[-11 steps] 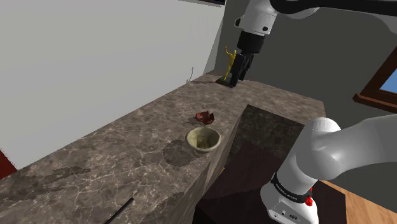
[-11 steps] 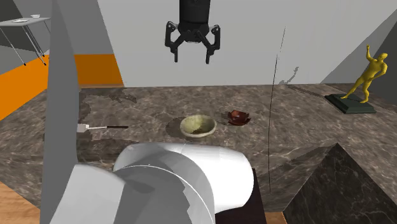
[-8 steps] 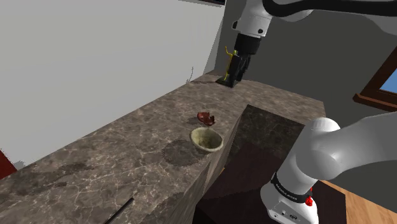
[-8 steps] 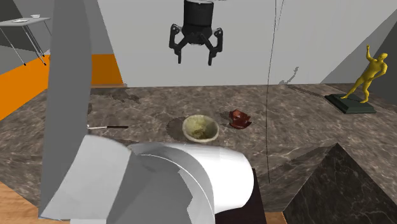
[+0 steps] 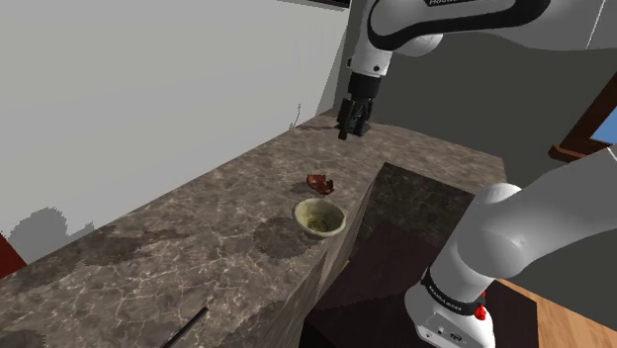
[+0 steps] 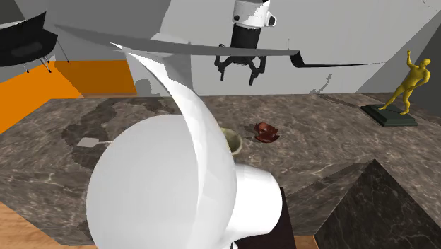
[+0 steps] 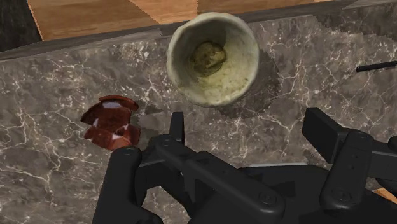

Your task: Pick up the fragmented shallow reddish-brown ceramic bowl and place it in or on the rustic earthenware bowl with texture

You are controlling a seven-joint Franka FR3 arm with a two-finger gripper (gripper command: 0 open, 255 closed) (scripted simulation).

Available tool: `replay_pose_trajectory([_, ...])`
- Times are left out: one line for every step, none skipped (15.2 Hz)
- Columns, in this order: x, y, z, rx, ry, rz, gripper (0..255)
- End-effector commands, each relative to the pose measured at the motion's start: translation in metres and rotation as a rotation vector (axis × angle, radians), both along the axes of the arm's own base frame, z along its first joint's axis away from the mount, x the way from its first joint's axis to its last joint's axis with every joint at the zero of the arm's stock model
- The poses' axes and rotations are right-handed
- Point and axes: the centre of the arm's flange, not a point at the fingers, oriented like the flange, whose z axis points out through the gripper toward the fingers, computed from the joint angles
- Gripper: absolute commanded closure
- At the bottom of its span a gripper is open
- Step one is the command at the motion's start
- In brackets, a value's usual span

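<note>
Countertop (image 5: 178,247) holds one broken reddish-brown bowl (image 7: 111,124), one pale textured bowl (image 7: 240,63).

Has a white arm (image 5: 514,237) of rounded links with dark joints, carries dark lettering (image 5: 447,4), ends in all-black jaws, bears a red button (image 5: 481,312).

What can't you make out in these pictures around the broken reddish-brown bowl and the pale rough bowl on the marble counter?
1. Second exterior view: the pale rough bowl is mostly hidden behind the white arm link.
2. Wrist view: a thin dark object is cut off by the picture's edge, so its kind is unclear.
3. Shoulder view: the broken reddish-brown bowl is too small to show its breaks.
</note>
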Motion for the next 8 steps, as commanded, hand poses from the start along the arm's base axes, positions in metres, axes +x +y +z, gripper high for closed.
replay_pose_trajectory([0.017, -0.020, -0.017, 0.012, 0.016, -0.024, 0])
replay_pose_trajectory([0.024, -0.029, -0.025, 0.019, 0.025, -0.036, 0])
replay_pose_trajectory([0.032, -0.038, -0.034, 0.025, 0.033, -0.048, 0])
replay_pose_trajectory([0.039, -0.047, -0.042, 0.032, 0.041, -0.060, 0])
replay_pose_trajectory([0.046, -0.056, -0.051, 0.039, 0.049, -0.072, 0])
replay_pose_trajectory([0.053, -0.065, -0.060, 0.045, 0.057, -0.084, 0])
replay_pose_trajectory([0.060, -0.074, -0.069, 0.052, 0.066, -0.096, 0])
replay_pose_trajectory([0.067, -0.083, -0.078, 0.058, 0.074, -0.107, 0])
